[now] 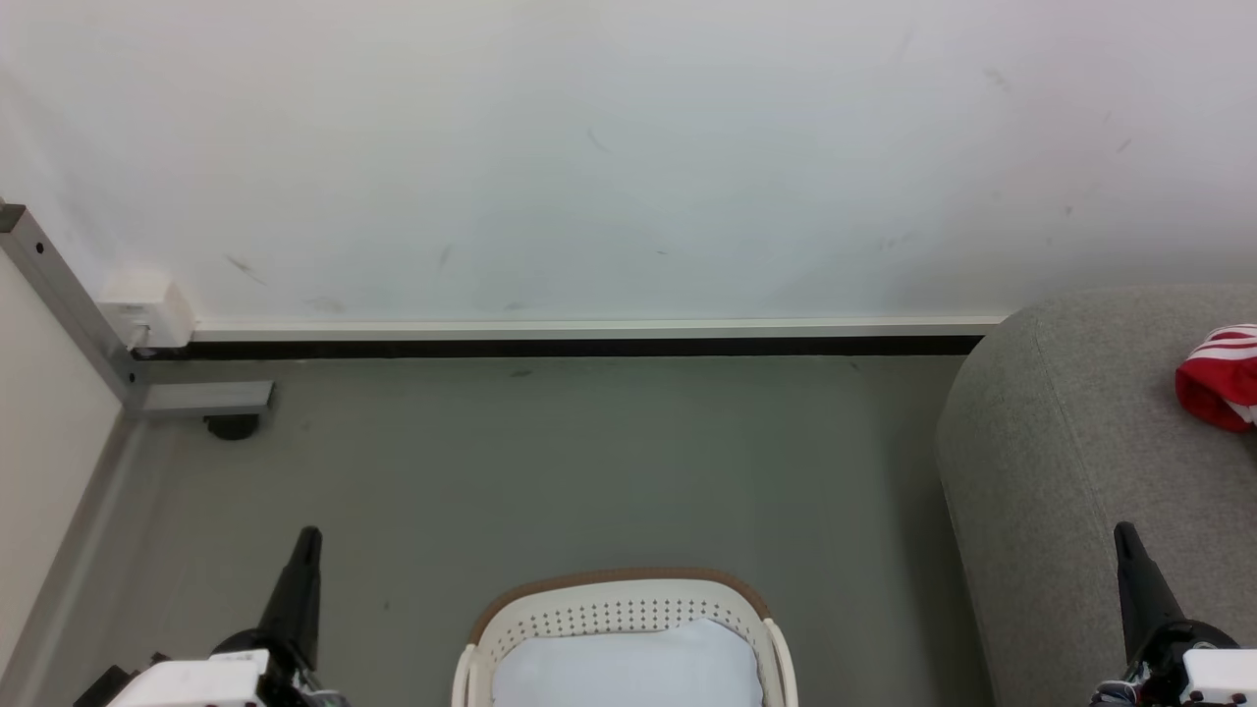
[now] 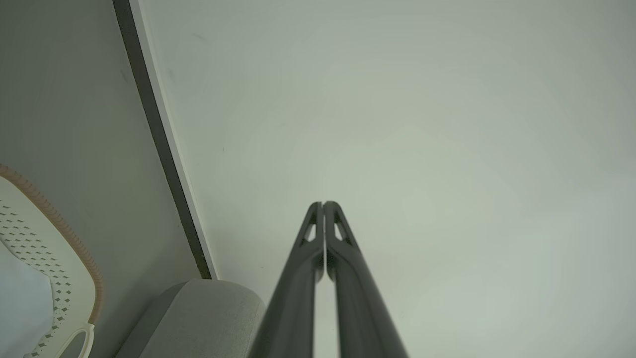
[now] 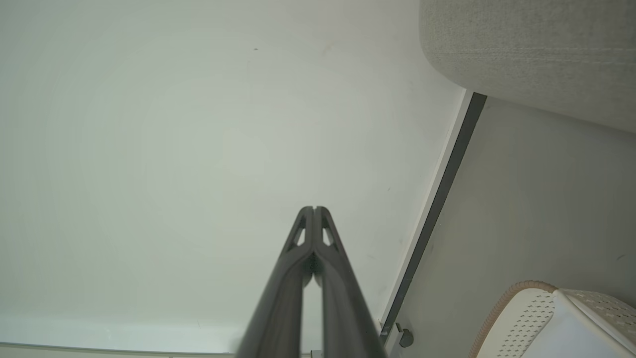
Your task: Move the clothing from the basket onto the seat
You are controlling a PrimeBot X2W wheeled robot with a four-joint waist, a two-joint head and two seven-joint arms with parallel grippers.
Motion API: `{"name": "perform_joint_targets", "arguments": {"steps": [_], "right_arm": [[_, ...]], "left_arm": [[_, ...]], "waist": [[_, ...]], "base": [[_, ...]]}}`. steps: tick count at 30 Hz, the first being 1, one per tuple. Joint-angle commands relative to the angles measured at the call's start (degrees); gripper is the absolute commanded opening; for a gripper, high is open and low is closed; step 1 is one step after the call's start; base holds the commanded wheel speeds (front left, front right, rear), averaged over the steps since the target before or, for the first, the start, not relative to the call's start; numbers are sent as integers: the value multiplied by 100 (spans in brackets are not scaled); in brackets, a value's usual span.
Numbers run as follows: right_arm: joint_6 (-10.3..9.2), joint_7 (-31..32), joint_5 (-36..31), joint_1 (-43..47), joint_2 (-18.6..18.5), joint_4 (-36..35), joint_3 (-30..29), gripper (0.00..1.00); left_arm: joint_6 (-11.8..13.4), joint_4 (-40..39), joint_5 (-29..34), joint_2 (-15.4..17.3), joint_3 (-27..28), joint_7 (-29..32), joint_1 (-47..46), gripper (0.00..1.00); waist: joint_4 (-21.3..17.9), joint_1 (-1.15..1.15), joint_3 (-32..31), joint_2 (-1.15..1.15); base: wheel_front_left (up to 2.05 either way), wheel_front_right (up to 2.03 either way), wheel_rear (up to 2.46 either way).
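The basket [image 1: 617, 601] stands on the grey floor [image 1: 589, 462] at the near middle of the head view, its brown rim band toward the far wall. Inside it lies a pale, smooth, bluish-white mass [image 1: 628, 668]. It may be a cushion or a folded cloth, and the view is too plain to tell which. No red fabric can be seen in the part of the basket that is in view.

The clothing [image 1: 1221, 378], red with white stripes, lies bunched on top of the seat [image 1: 1061, 442] at the far right, cut off by the picture's right edge. The seat's rounded grey end faces left toward the basket, with a strip of floor between the two.

The left gripper [image 1: 308, 537] is at the near left over the floor, to the left of the basket and apart from it. Its two dark fingers are pressed together with nothing between them, as the left wrist view makes plain. The right gripper [image 1: 1123, 531] is at the near right, seen against the seat's grey side. Its fingers are likewise pressed together and hold nothing.

A dark skirting strip [image 1: 589, 346] runs along the foot of the white wall [image 1: 609, 147]. At the far left a grey metal frame leg [image 1: 69, 304] comes down to the floor on a small black foot [image 1: 232, 427].
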Motion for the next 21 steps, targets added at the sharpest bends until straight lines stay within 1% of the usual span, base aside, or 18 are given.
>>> {"name": "perform_joint_targets", "arguments": {"steps": [1, 21], "right_arm": [[-12, 14, 12, -69, -41, -24, -19, 0], [-12, 14, 12, -69, -41, -24, -19, 0]], "left_arm": [[-23, -16, -69, 41, 11, 19, -54, 0], [-23, -16, -69, 42, 10, 19, -54, 0]], "waist": [[0, 0, 0, 0], [0, 0, 0, 0]], "base": [[0, 0, 0], [0, 0, 0]]}}
